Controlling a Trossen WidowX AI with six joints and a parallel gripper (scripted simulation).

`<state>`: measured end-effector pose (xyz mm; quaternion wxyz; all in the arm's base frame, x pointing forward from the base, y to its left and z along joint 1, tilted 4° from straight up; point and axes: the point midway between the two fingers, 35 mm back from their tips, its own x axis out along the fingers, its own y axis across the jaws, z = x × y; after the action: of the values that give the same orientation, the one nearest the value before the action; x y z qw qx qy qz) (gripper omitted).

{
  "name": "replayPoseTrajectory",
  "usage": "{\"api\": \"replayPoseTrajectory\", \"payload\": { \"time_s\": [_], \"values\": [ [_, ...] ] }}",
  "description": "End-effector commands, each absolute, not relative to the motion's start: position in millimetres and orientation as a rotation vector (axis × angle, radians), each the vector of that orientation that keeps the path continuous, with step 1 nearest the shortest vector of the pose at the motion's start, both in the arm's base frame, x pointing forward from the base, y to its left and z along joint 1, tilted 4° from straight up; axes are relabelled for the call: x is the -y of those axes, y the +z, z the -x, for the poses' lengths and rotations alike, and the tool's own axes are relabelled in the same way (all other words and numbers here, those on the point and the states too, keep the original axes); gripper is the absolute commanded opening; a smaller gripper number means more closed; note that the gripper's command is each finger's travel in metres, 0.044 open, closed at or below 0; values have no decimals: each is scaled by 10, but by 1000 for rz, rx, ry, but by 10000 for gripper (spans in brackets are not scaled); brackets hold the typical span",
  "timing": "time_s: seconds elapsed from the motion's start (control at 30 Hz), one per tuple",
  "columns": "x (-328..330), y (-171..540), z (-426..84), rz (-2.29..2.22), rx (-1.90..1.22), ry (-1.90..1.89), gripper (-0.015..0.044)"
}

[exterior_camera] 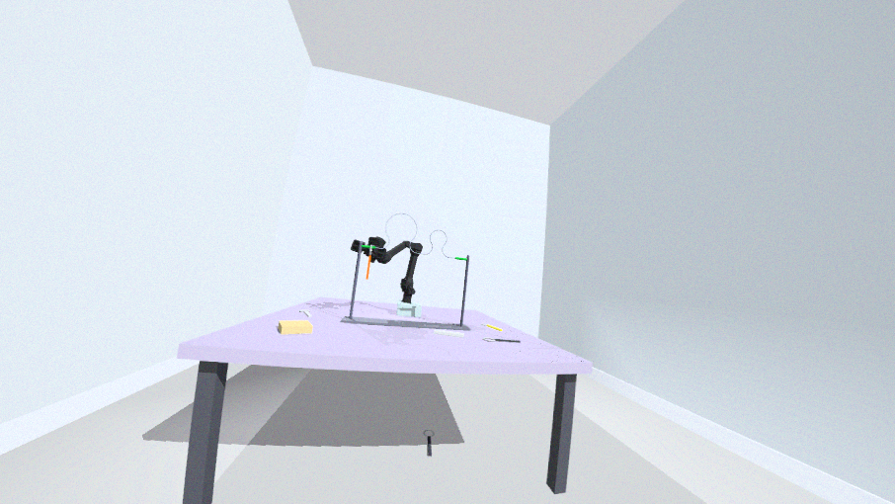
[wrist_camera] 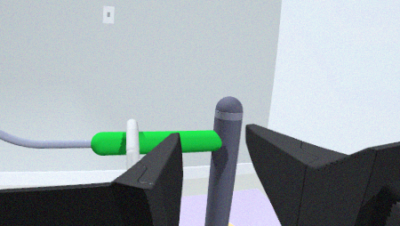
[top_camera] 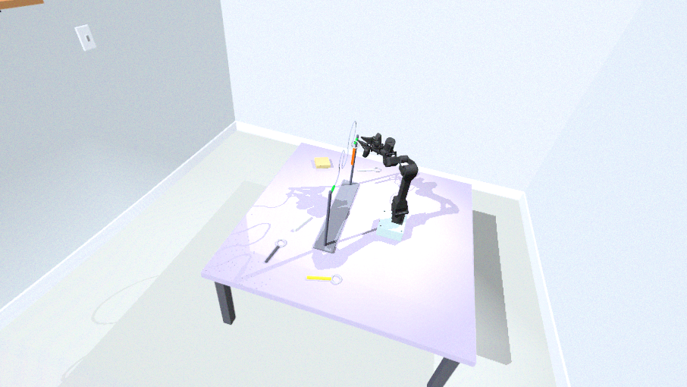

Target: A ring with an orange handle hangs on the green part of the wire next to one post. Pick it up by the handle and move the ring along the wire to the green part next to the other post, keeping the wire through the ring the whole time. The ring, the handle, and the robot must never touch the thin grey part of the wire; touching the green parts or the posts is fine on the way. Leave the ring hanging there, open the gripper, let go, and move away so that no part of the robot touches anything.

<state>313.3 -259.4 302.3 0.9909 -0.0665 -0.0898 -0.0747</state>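
Observation:
My gripper is open and empty. In the wrist view its fingertips stand to the left and right of the top of the far post. The light ring hangs around that post's green part, left of the post, partly behind the left finger. Its orange handle hangs down beside the post and is hidden in the wrist view. The grey wire leads off left. The other green part is at the near post.
The posts stand on a grey base plate. On the table lie a yellow block, a yellow-handled ring, a dark-handled ring, a pale stick and a white-handled ring. The wire loops rise between the posts.

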Motion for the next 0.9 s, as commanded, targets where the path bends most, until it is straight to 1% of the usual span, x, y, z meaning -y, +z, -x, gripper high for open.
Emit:
{"api": "replayPoseTrajectory", "payload": {
  "time_s": [0.0, 0.23, 0.4, 0.67, 0.87],
  "values": [
    [2640, 2382, -3002, 136, 116, -94, 160],
    [2471, 1536, -2694, 97, 42, 6, 160],
    [2273, 1118, -2456, 63, 12, 70, 160],
    [2246, 1084, -2437, 56, 10, 78, 160],
    [2253, 1477, -2808, -23, 36, 83, 160]
  ]
}}
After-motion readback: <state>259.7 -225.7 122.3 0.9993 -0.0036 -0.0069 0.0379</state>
